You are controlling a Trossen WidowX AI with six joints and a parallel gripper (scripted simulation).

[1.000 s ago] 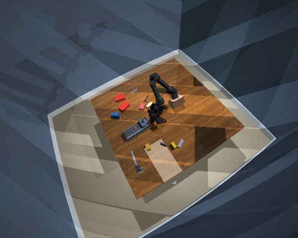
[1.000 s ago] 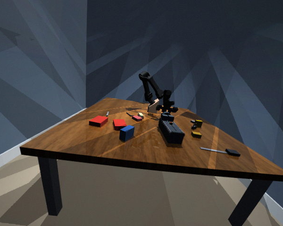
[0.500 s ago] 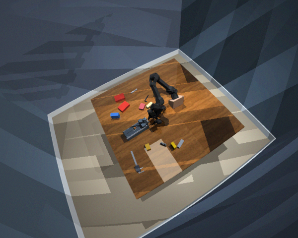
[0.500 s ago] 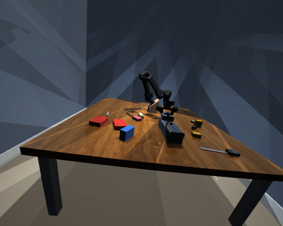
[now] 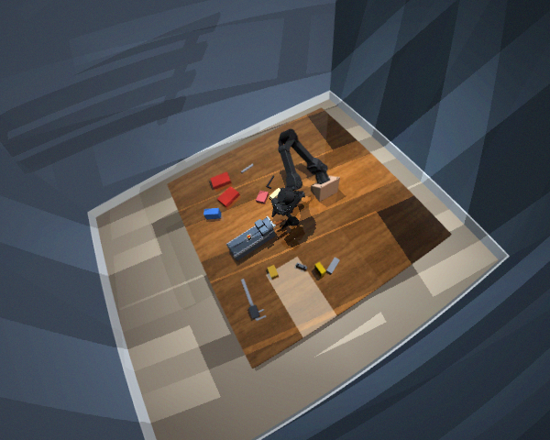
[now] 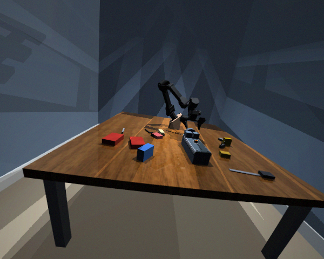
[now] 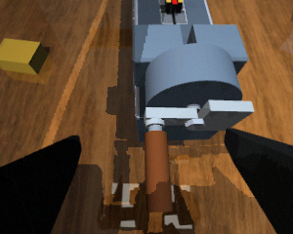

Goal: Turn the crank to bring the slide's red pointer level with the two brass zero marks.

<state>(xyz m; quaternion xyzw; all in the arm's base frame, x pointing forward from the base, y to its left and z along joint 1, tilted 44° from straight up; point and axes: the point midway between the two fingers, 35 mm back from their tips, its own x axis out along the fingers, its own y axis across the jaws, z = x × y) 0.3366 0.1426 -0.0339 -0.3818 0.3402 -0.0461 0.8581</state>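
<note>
Holding nothing, the hand [image 5: 288,218] [image 6: 193,125] [image 7: 153,138] spreads wide around the handle [image 7: 157,171].

Blue-grey walls [image 5: 137,57] [image 6: 284,83] streaked with light and shadow; beige floor [image 5: 170,369] [image 6: 128,217]; brown wooden table [image 5: 360,236] [image 6: 81,164] [image 7: 20,107].

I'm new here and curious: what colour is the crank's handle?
The handle is reddish brown, clearest in the wrist view.

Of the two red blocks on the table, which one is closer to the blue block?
The red block lying between the other red one and the machine; the other sits farther off.
</note>
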